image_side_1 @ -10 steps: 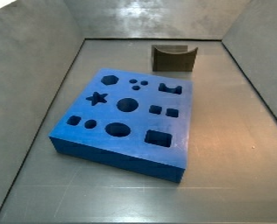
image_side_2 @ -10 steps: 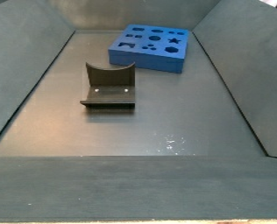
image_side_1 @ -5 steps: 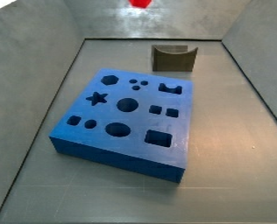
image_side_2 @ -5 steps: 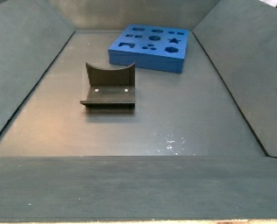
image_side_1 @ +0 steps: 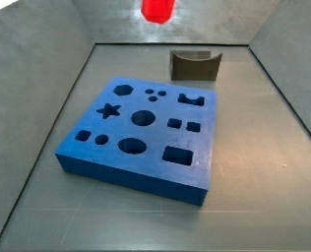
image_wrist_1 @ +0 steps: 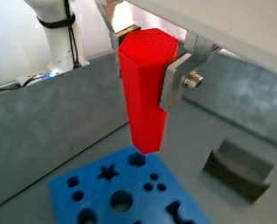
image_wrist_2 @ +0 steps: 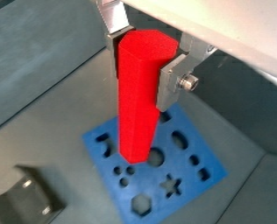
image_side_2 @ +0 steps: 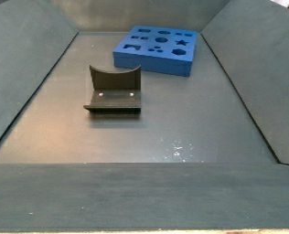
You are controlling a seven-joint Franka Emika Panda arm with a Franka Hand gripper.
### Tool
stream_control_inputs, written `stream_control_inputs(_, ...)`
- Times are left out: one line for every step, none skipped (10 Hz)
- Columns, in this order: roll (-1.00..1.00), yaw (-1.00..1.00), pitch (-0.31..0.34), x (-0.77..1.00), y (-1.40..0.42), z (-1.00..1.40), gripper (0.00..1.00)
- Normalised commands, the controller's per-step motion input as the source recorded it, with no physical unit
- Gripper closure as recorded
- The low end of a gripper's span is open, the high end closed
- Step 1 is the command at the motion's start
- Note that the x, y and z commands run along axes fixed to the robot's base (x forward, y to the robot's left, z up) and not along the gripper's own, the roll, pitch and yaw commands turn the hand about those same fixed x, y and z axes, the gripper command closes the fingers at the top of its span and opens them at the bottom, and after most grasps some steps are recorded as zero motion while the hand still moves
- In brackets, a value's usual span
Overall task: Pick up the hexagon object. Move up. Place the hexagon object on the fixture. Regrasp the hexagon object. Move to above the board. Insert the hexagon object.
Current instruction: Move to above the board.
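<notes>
Gripper (image_wrist_1: 147,57) body cut off; hexagon object (image_side_1: 155,11) top cropped.

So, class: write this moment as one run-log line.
gripper: shut on red hexagonal bar | bar: upright, high over blue cut-out board | not inserted

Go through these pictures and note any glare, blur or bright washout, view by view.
In a side view, glare whitens the back wall behind the hexagon object, itself slightly blurred; in the side view showing the fixture, glints speckle the floor; in a wrist view, the background beside the gripper is washed out.
</notes>
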Motion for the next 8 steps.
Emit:
stream_control_inputs(-0.65, -0.04, -0.434, -0.3, 0.17, 0.01, 1.0)
stream_control_inputs(-0.51, -0.02, -0.43, -0.31, 0.17, 0.01, 1.0)
stream_control_inputs(-0.42, -0.01, -0.412, -0.31, 0.16, 0.01, 1.0)
stream_control_inputs(-0.34, 0.01, -0.384, -0.29, 0.16, 0.01, 1.0)
stream_control_inputs(-0.3, 0.01, -0.366, -0.28, 0.15, 0.01, 1.0)
stream_control_inputs(-0.26, 0.01, -0.344, -0.27, 0.15, 0.02, 1.0)
stream_control_inputs(-0.25, 0.01, -0.338, -0.26, 0.14, 0.02, 1.0)
stream_control_inputs(-0.24, 0.0, -0.318, -0.25, 0.14, 0.02, 1.0)
